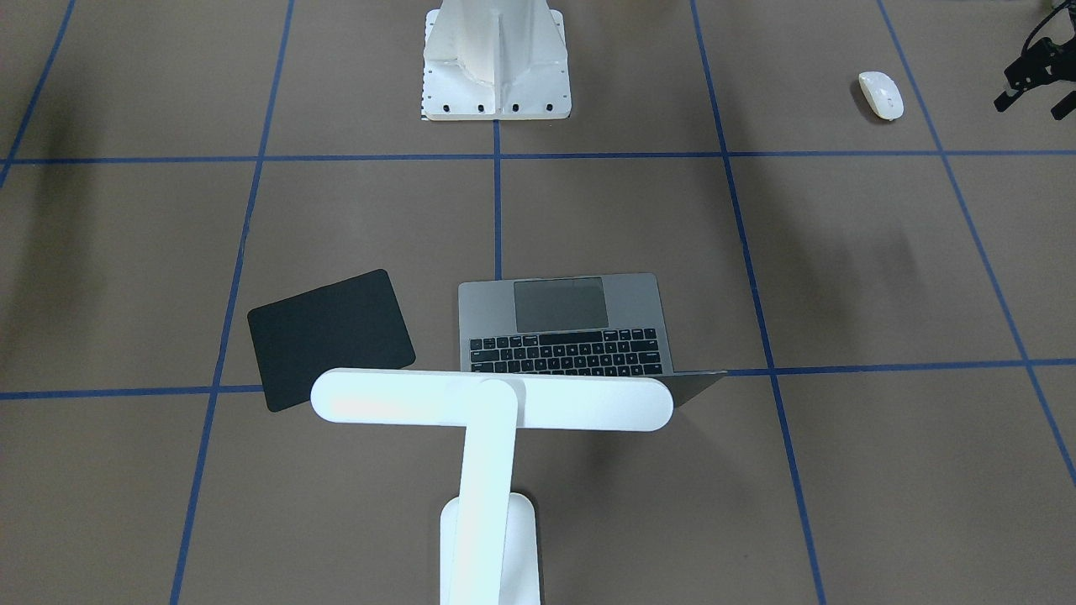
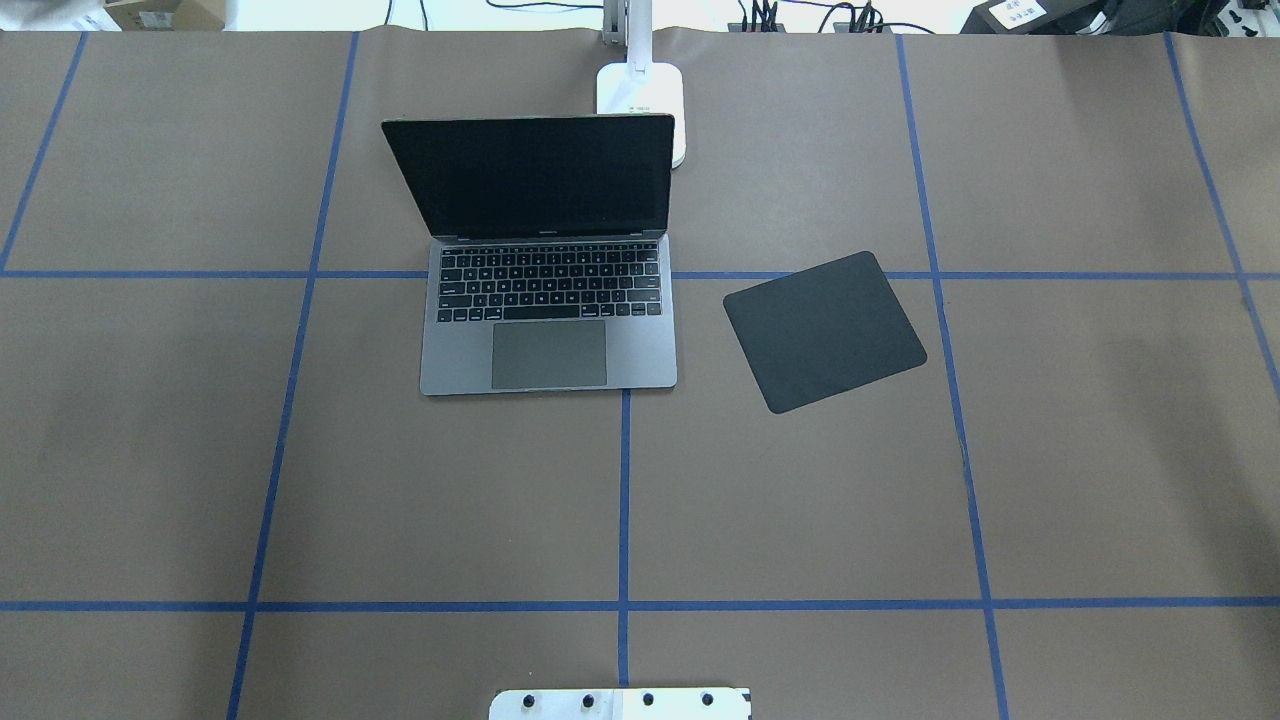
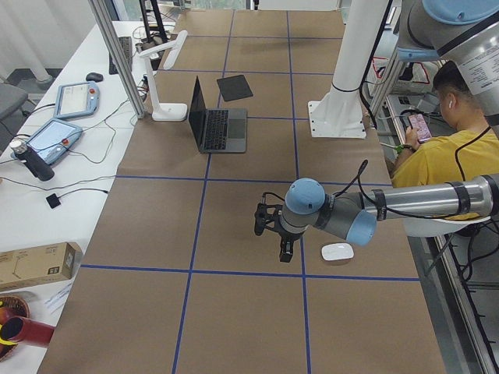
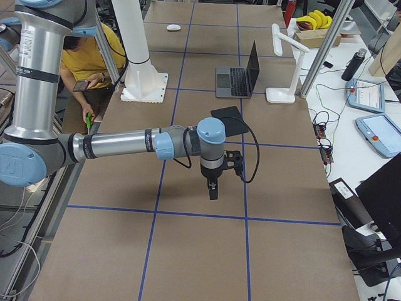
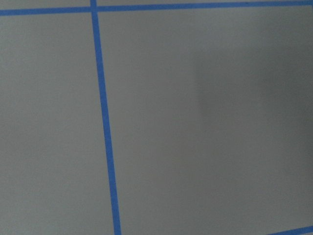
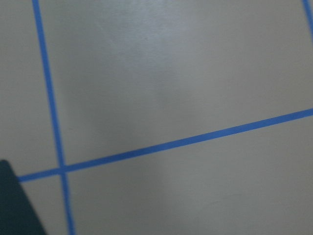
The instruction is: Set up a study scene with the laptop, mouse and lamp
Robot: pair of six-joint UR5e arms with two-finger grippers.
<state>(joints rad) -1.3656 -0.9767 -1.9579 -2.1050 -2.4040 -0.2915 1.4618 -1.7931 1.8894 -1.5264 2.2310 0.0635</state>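
mouse: flat on the table, far out on robot's left, well apart from laptop and black mat
handling: likely light, rigid, glossy shell, so slippery; best pinched low across the narrow flanks
left gripper: hangs near the mouse, not touching; fingers wide open
right gripper: hangs near the mat; fingers wide open
laptop: open, lamp just behind it
in the way: laptop sits between mouse and mat; white pedestal at robot's edge
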